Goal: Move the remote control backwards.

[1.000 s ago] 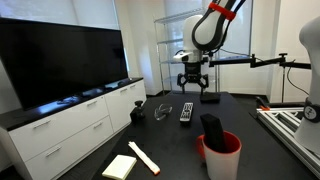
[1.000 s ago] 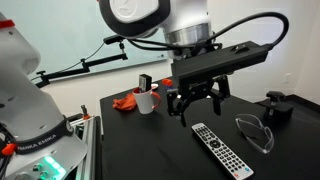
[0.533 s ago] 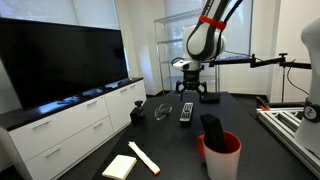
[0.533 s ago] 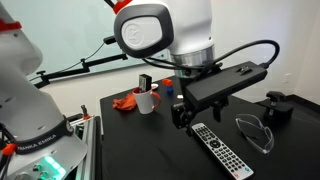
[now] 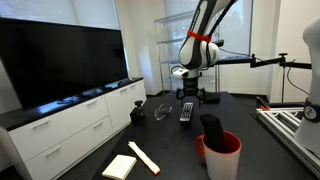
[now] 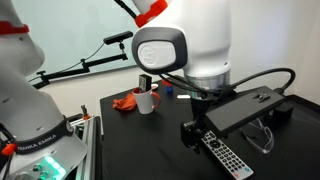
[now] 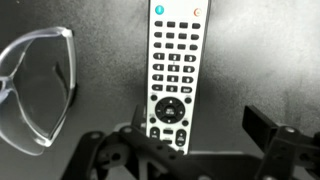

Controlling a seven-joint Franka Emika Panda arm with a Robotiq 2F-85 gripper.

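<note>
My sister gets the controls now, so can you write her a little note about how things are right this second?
Hand: open, holding nothing, low over one end of the remote control.
Remote control: flat on the black table, buttons up. The clear safety glasses lie beside it, not touching.
Done: hand brought roughly above the remote.
Left: grip it, move it backwards, let go.

The arm [image 5: 195, 50] reaches down, fingers [image 7: 262, 122] spread wide.
</note>
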